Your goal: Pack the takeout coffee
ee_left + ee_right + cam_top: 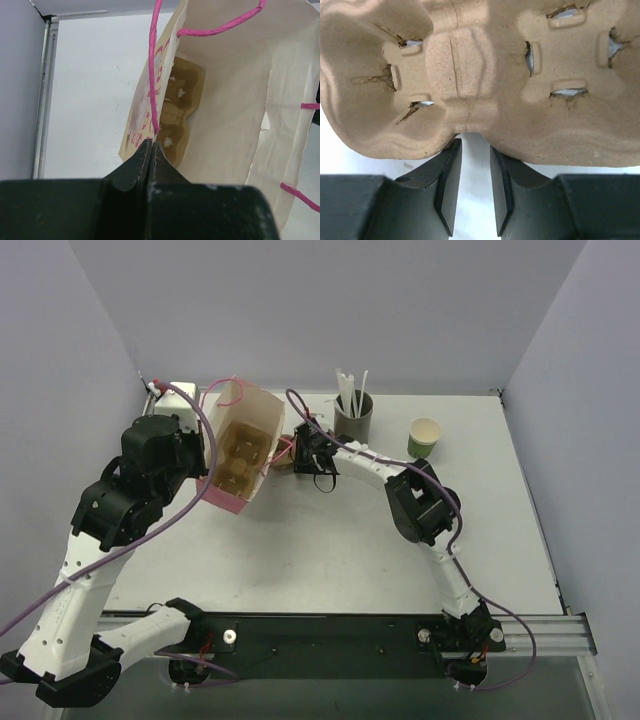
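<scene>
White bench, bag held open, coffee not yet packed

Pale bench (pixel 330 540) and lavender walls are framing a paper bag (pixel 268 428) with pink handles, which is hanging tilted with its mouth up. A card cup carrier (pixel 238 452) is lying at the bottom of the bag, its wells holding no cup. The left pincer (pixel 152 147), fully closed, is pinching the bag's left rim.

Just right of the bag, the right pincer (pixel 474 146) is hovering with jaws a little apart. Moulded card (pixel 470 75) is lying over its tips, and no grip is showing. This card is a second carrier, not the bag's.

The takeout coffee is not showing clearly anywhere. Only a brown patch (pixel 285 462) is sitting against the bag's right side, part of the second carrier. Further right of the bag, a grey holder of straws (pixel 353 418) and a green cup with a cream inside (pixel 425 437) are standing.

Packing seems barely begun: bag and carrier look ready, with the coffee yet to go in.
</scene>
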`<state>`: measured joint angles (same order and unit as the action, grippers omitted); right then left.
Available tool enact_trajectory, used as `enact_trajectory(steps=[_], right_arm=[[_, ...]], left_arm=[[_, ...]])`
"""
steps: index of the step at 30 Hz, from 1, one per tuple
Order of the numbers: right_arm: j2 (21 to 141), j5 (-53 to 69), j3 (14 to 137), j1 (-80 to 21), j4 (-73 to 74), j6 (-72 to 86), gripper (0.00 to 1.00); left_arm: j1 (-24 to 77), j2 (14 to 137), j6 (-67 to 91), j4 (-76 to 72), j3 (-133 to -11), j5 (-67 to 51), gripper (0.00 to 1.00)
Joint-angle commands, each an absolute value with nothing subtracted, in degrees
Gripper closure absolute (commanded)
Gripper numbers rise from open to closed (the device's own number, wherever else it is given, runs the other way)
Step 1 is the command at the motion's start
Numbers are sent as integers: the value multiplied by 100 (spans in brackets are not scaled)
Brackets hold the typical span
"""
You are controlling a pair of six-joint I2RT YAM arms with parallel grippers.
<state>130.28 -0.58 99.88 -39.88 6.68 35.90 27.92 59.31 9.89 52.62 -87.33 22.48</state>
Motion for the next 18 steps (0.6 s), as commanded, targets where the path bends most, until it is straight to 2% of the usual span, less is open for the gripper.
enact_trajectory(steps=[1,5,9,18], right_arm=[[13622,202,11088,-3797,791,3270,74],[14150,351,11934,-3736,966,3103,69],[14125,343,12041,-3718,1019,3094,64],[12580,229,10514,-3788,1265,3568,60]], left_arm=[[2725,5695,1037,5098,-8816,2171,100],[2707,5695,1055,5185,-8824,2083,100],[2681,5643,1037,5247,-8798,2109,100],[2637,5608,888,5098,-8640,2058,100]])
